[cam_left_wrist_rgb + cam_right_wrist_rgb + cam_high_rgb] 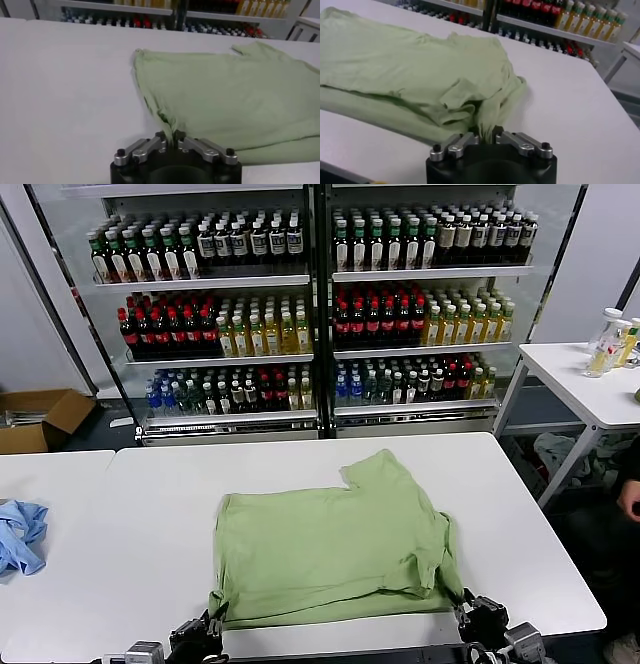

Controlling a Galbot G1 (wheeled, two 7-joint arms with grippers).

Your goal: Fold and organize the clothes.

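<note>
The clothes, one light green shirt (330, 544), lie spread and partly folded on the white table (150, 514), with one sleeve pointing toward the far side. My left gripper (213, 624) is at the shirt's near left corner, and a gathered ridge of green fabric (167, 122) runs in between its fingers; it is opening to let go of that corner (170, 136). My right gripper (463, 609) is at the near right corner, opening at a bunched fold of the shirt (486, 131). Wrinkled cloth (465, 97) piles up just in front of it. Collar and chest print are hidden.
A small light blue cloth (20, 534) lies at the table's left edge. Behind the table stand glass-door coolers full of bottles (320, 314). A cardboard box (35, 419) sits on the floor at left. A side table (590, 379) with bottles (610, 339) stands at right.
</note>
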